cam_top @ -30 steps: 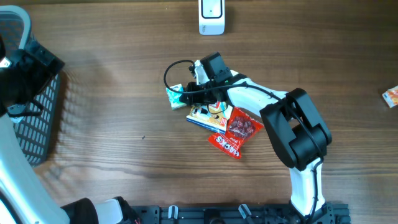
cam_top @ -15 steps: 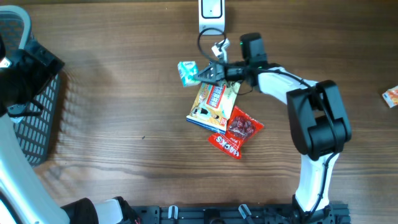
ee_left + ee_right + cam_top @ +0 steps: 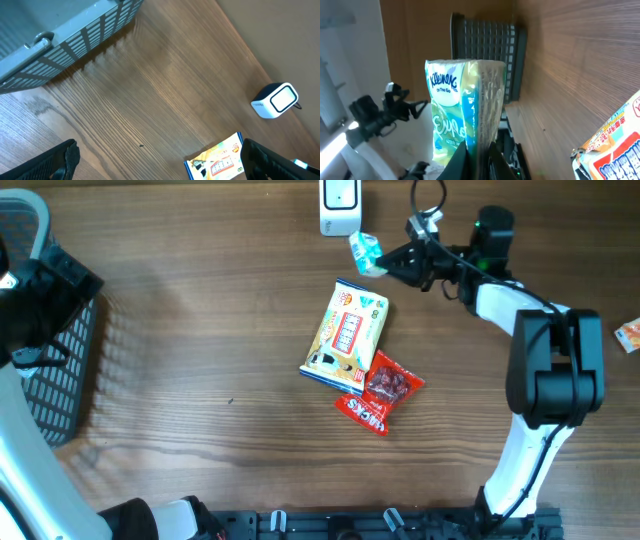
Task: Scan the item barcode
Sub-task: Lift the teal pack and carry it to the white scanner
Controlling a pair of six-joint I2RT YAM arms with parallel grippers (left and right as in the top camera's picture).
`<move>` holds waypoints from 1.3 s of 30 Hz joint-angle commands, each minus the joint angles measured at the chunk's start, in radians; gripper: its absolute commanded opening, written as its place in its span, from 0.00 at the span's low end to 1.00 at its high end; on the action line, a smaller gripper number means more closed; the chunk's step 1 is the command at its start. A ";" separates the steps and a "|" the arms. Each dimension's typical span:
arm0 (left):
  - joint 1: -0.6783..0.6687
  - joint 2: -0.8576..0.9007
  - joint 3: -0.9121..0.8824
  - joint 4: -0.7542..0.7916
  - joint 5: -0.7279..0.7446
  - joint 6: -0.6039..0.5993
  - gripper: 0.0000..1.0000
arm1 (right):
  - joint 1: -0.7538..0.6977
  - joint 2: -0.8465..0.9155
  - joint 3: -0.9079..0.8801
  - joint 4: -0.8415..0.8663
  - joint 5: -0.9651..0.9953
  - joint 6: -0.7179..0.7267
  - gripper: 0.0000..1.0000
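A small green and white Kleenex tissue pack hangs above the table just right of the white barcode scanner at the back edge. My right gripper is shut on the pack's lower end. In the right wrist view the pack stands upright and edge-on, pinched between the dark fingers of my right gripper. No barcode shows on its visible faces. My left gripper is open over bare wood at the left, holding nothing, and the scanner lies far to the right of it.
A yellow snack bag and a red packet lie mid-table. A dark slatted basket stands at the left edge. A small orange packet lies at the far right.
My right arm lifted the tissue pack off the pile mid-table and swung it back and to the right, up beside the scanner. The left arm has not moved.
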 commanded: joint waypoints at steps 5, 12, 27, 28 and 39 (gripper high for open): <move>0.006 -0.001 0.010 0.000 -0.010 0.015 1.00 | 0.005 0.000 0.004 0.043 -0.061 0.072 0.04; 0.006 -0.001 0.010 0.000 -0.010 0.015 1.00 | 0.002 0.000 0.004 0.077 -0.060 0.072 0.04; 0.006 -0.001 0.010 0.000 -0.010 0.015 1.00 | -0.019 0.000 0.004 0.092 -0.005 0.056 0.04; 0.006 -0.001 0.010 0.000 -0.010 0.015 1.00 | -0.019 0.000 0.004 0.092 -0.005 0.057 0.04; 0.006 -0.001 0.010 0.000 -0.010 0.015 1.00 | -0.005 0.000 0.004 0.093 0.101 0.066 0.04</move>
